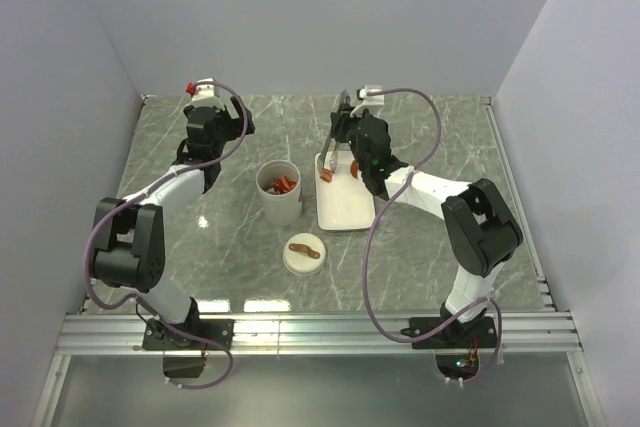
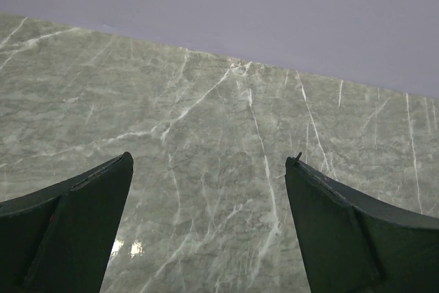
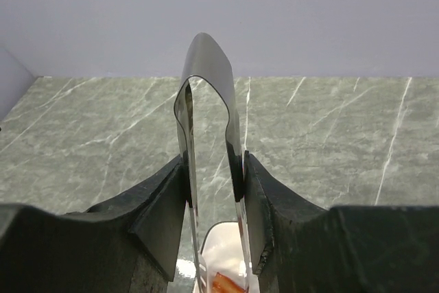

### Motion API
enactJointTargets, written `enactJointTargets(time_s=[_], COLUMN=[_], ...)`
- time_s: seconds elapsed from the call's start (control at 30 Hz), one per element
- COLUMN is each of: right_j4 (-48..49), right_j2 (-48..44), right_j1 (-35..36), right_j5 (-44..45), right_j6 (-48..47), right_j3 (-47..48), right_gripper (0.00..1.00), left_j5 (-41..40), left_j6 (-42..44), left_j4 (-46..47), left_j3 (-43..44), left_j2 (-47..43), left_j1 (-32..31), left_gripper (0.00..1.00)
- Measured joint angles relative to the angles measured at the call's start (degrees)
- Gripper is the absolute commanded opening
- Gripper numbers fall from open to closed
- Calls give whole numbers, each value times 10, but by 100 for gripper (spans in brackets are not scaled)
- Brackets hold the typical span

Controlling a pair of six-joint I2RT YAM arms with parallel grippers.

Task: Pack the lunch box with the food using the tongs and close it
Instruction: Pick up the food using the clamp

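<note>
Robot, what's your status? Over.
Left gripper open. Right gripper shut on tongs, tips at sausage piece on plate. Lunch box open, lid beside it. Nothing blocking.

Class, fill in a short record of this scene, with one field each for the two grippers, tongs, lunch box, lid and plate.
Left gripper: open, empty, over bare table
Right gripper: shut on the tongs
Tongs: tips pointing down at the plate
Lunch box: upright, open, red-orange food inside
Lid: off, lying on the table nearer than the box
Plate: right of the box, food piece at its far-left corner
</note>
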Motion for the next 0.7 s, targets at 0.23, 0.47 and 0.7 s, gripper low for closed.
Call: enactJointTargets(time_s=[0.23,0.47,0.7], right_j4=[-9,-34,-45], right_j2=[-1,-16,-17], right_j1=[-1,2,19], right_j5=[-2,-1,14], right_j6=[9,7,-6], right_j3=[0,-5,-1], right_gripper=[45,46,40], left_j5=[0,0,0], left_j6=[0,0,0], left_j4=[0,0,0], left_j3=[0,0,0], left_j2=[0,0,0], left_j1=[0,0,0], left_gripper=[99,99,99])
